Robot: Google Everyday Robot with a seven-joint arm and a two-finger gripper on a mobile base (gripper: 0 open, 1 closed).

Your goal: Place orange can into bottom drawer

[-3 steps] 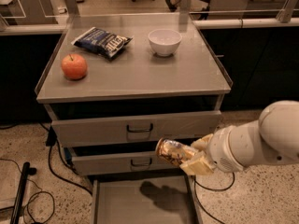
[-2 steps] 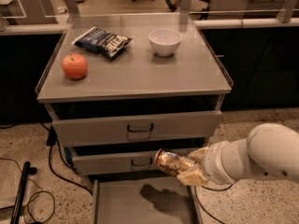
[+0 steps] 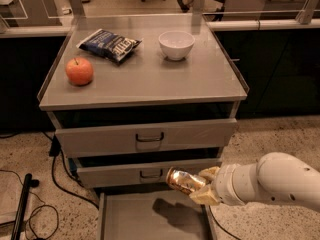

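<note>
My gripper reaches in from the lower right on a white arm and is shut on the orange can. The can lies on its side, its shiny end pointing left. It hangs above the open bottom drawer, whose flat grey floor carries the can's shadow. The can is level with the front of the middle drawer, just right of its handle.
On the cabinet top sit a red apple, a dark blue chip bag and a white bowl. The top drawer is slightly pulled out. Cables and a black pole lie on the floor at left.
The gripper with the can has moved down and a little left, closer over the open bottom drawer. The arm has dropped lower at the right.
</note>
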